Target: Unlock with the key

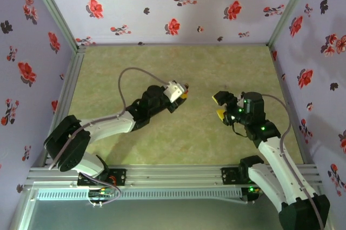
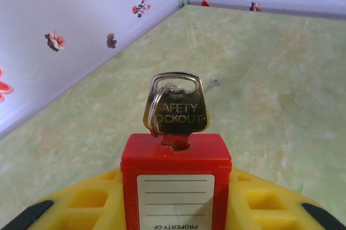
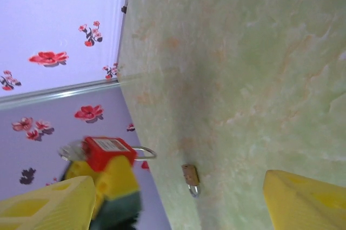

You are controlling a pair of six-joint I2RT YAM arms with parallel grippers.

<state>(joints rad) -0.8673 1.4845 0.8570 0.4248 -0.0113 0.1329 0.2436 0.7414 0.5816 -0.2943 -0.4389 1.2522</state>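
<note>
Walls (image 1: 162, 2) printed with red flowers enclose a green marbled table (image 1: 216, 62). Over its middle the left tool (image 1: 181, 92) pinches a red padlock (image 2: 175, 186) between yellow fingers (image 2: 265, 208), with the padlock's label facing the wrist camera. Facing it, a little apart, the right tool (image 1: 220, 106) hangs with its fingers spread wide and nothing between them. A small brass padlock (image 3: 190, 176) lies on the table, touching neither tool. The key (image 2: 181, 113), stamped SAFETY LOCKOUT, sits in the red padlock's keyhole, a thin ring (image 2: 153, 112) looped through its head.
</note>
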